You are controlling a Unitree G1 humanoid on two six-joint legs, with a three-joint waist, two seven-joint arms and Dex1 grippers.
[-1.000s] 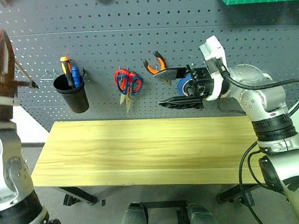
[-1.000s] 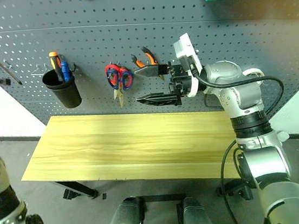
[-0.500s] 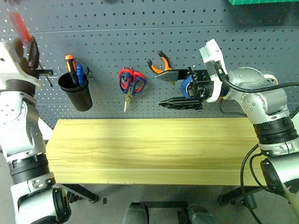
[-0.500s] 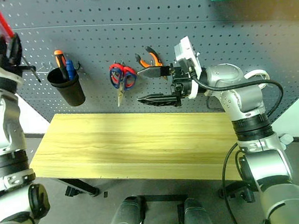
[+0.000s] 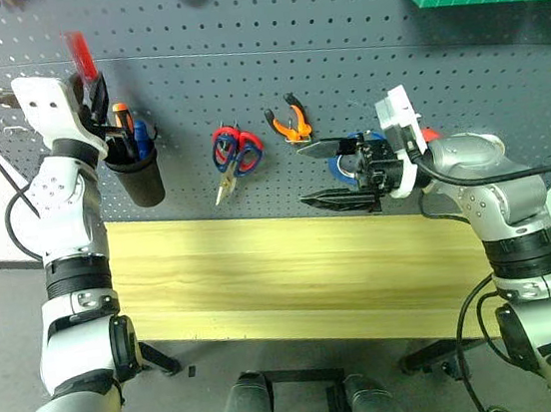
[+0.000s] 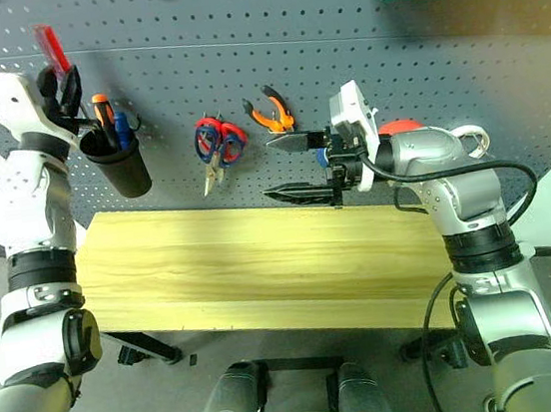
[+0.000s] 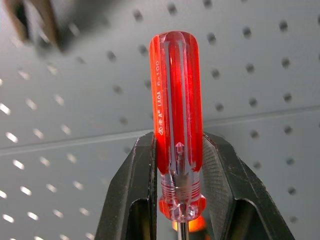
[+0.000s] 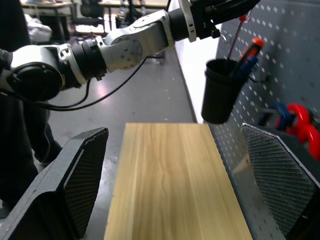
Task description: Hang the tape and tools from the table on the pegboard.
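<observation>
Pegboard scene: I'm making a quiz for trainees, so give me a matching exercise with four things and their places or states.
Things:
1. red-handled screwdriver
2. black cup
3. orange-and-black pliers
4. right gripper

Places or states:
A. hangs on the pegboard, right of the scissors
B. open, holding nothing, above the table
C. clamped in the left gripper
D. holds an orange and a blue screwdriver

Pairs: 1-C, 2-D, 3-A, 4-B
</observation>
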